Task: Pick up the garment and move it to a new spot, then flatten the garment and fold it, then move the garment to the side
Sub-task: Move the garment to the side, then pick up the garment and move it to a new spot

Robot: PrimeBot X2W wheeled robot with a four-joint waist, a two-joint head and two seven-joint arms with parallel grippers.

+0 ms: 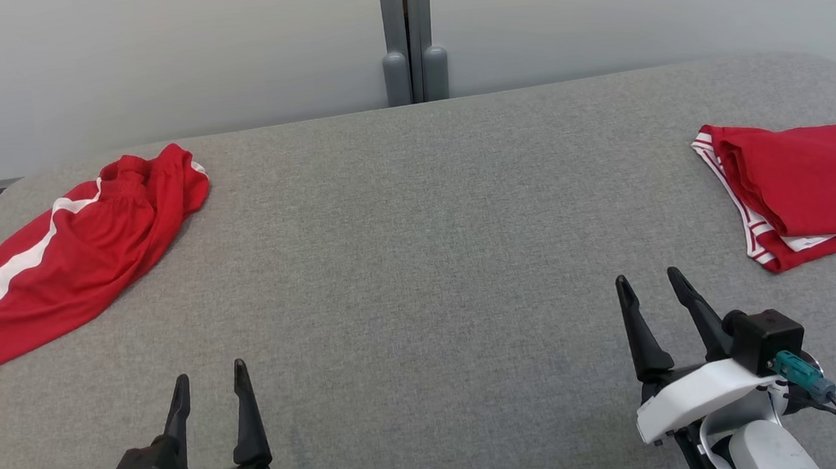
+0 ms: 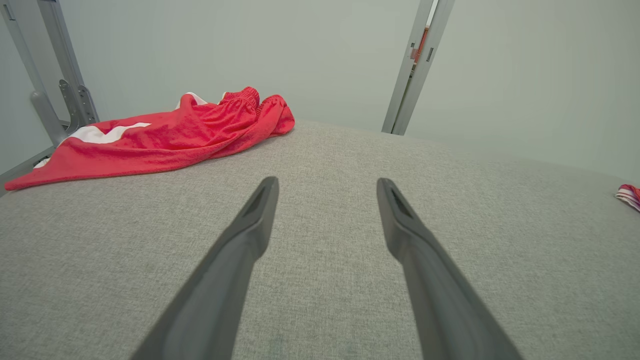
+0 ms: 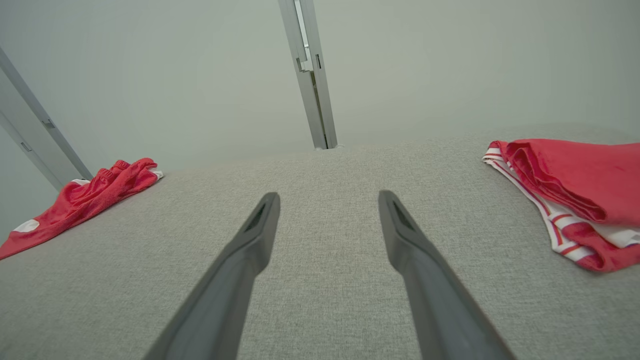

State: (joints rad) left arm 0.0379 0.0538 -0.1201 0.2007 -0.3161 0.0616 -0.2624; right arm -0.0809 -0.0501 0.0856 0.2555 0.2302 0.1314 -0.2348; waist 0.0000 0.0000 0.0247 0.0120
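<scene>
1. The loose red mesh shorts with a white side stripe (image 1: 59,259) lay crumpled at the left edge of the head view, on the grey woven fabric table top (image 1: 420,264). I judged these the garment for you to work. The folded red garment with white-striped trim (image 1: 804,185) at the right edge looked finished.
2. Handling, by judgement: light, thin and limp. The cloth would likely sag from any pinch and slide over itself. It did not look fragile.
3. Best hold, by judgement: the gathered elastic waistband (image 1: 148,169) at the shorts' upper end, where the cloth bunched thickest. A flat single layer would be harder for you to pinch.
4. Left gripper (image 1: 210,372), lower left: its fingers stood moderately parted with nothing between them, well apart from the shorts.
5. Right gripper (image 1: 648,277), lower right: its fingers were likewise parted and empty, near the folded garment but not touching it.
6. Neither gripper's tips touched the table top.
</scene>
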